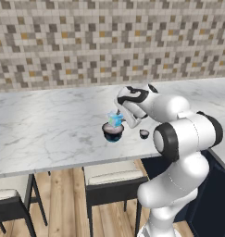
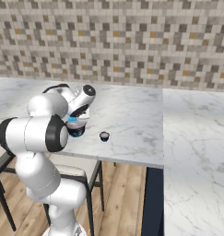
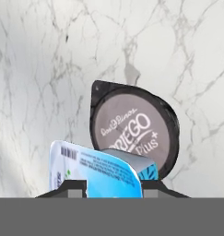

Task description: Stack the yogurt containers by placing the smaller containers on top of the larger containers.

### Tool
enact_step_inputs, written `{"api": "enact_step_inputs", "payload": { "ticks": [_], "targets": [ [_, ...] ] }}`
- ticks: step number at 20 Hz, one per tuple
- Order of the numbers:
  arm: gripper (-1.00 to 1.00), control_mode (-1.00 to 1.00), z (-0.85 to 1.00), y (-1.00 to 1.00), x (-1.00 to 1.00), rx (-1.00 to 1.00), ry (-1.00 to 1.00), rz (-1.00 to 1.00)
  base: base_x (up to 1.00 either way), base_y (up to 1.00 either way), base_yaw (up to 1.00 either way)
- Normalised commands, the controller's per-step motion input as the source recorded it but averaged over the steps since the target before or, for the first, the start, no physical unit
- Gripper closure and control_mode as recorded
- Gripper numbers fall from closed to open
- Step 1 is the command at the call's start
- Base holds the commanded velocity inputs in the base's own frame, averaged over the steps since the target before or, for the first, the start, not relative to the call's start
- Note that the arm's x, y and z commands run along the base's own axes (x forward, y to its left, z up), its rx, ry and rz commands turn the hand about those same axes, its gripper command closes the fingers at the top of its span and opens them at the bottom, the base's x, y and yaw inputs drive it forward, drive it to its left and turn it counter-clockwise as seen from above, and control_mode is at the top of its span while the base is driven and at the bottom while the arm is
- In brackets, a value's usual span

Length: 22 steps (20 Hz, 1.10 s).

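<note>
My gripper (image 3: 112, 190) is shut on the small light-blue boxy container (image 3: 102, 173), which sits between the two fingertips (image 3: 74, 189). It hangs just above the wide dark round tub (image 3: 134, 131) with the pale lid, overlapping the tub's near edge in the hand view. From the left base view the light-blue container (image 1: 115, 119) sits in the gripper (image 1: 117, 117) directly over the tub (image 1: 113, 133). The tiny dark cup (image 1: 144, 134) stands on the counter to the right of the tub. In the right base view the tub (image 2: 77, 132) is partly hidden by the arm, and the tiny cup (image 2: 104, 136) stands free.
The marble counter (image 1: 49, 125) stretches to the left and back to a tiled wall. Its front edge (image 1: 63, 166) runs close to the tub. Stools (image 1: 111, 178) stand under the counter. A second counter run (image 2: 196, 152) extends on the right.
</note>
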Motion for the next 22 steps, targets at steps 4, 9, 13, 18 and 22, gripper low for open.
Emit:
{"api": "enact_step_inputs", "payload": {
  "ticks": [4,9,13,18,22],
  "targets": [
    [1.0,-1.0,-0.13,0.0,0.04,0.0,-0.04,0.0,0.0,0.0,0.0],
    [1.0,-1.0,-0.13,0.0,0.06,0.0,-0.04,0.01,0.0,0.0,0.0],
    [1.0,-1.0,-0.11,0.0,0.01,0.0,-0.06,0.01,0.0,0.0,0.0],
    [1.0,-1.0,-0.1,0.0,0.0,0.0,-0.06,0.01,0.0,0.0,0.0],
    [1.0,-1.0,-0.1,0.0,0.0,0.0,-0.05,0.0,0.0,0.0,0.0]
  ]
}}
